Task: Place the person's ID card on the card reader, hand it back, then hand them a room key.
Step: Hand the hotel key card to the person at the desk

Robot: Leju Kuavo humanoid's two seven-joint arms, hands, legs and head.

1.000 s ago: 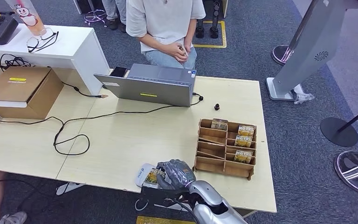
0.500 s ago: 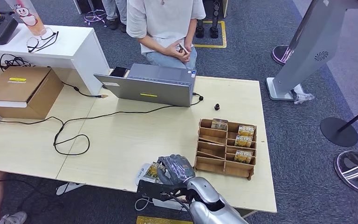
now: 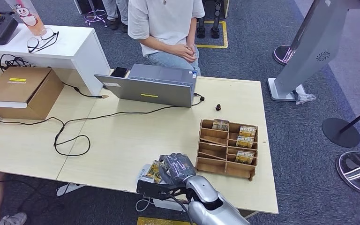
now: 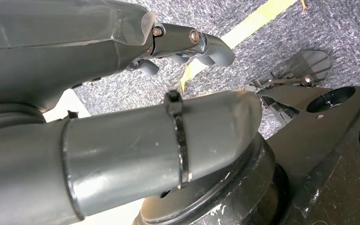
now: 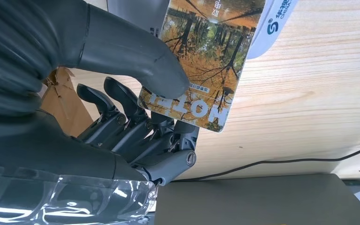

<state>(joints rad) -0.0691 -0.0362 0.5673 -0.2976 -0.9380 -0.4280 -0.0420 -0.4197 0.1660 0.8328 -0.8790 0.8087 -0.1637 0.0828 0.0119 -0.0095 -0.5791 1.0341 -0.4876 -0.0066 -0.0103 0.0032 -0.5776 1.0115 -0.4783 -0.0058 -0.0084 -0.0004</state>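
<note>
Compared with the frame one second earlier, the right hand [image 3: 178,169] has moved slightly over the card reader [image 3: 143,174] at the bench [image 3: 122,140] front edge, carrying the hotel key card [image 5: 201,61] with it. The card is pinched between thumb and fingers [image 5: 136,117], tilted above the reader. The left hand [image 4: 187,44] is seen hanging over carpet, fingers extended, holding nothing.

"HOTEL" is printed, upside down in the right wrist view, on the autumn-tree room key card [image 5: 205,56] pinched by the right hand [image 5: 98,93] | "CHINA" is partly read on the white card reader [image 5: 276,16] | "HOTEL" is seen on cards in the wooden organizer [image 3: 247,131]
</note>
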